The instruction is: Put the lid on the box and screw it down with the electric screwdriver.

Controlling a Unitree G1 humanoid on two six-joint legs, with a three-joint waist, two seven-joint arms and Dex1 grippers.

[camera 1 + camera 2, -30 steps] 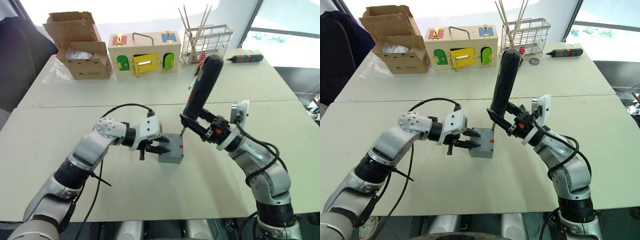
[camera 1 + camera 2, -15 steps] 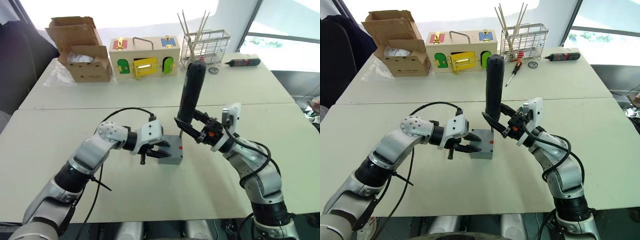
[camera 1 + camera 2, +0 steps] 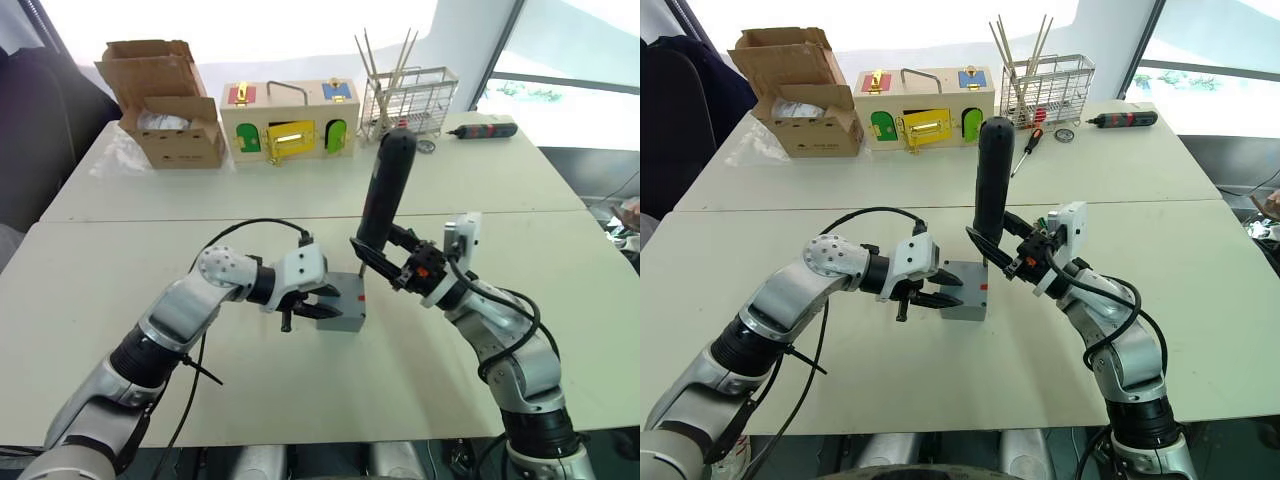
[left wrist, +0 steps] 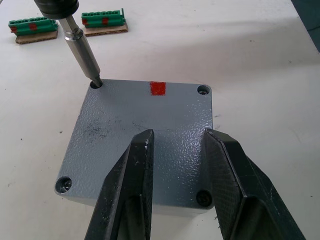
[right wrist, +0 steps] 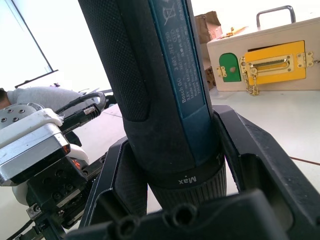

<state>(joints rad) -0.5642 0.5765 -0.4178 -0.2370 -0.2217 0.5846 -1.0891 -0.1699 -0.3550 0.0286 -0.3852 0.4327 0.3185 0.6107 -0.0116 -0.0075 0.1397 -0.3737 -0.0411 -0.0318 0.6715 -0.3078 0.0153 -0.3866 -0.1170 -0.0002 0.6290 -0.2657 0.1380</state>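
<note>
Near the bench's (image 3: pixel 760 380) middle: grey box (image 3: pixel 965 302) with the lid (image 4: pixel 145 135) seated on top, red mark at one edge. Left gripper (image 3: pixel 940 293) at the box's 9 o'clock side, fingers (image 4: pixel 127 185) narrowly parted over the lid, gripping nothing.

From the left wrist view alone: metal bit (image 4: pixel 82 52) set in one corner screw hole, three other corner holes visible, two green terminal strips (image 4: pixel 102 20) on cardboard beyond the box.

At the box's 3 o'clock: right gripper (image 3: pixel 1002 248) clamped around the electric screwdriver (image 3: pixel 990 175), held nearly upright with the bit down at the lid's far corner.

From the right wrist view alone: blue label on the screwdriver body, "Max" printed on its collar, smaller print unreadable.

Farther, toward 12 o'clock: brown cardboard box (image 3: pixel 800 90), wooden box with coloured doors (image 3: pixel 925 95), wire basket (image 3: pixel 1045 85) holding sticks, thin hand screwdriver (image 3: pixel 1025 148), black-and-red tool (image 3: pixel 1125 119).
</note>
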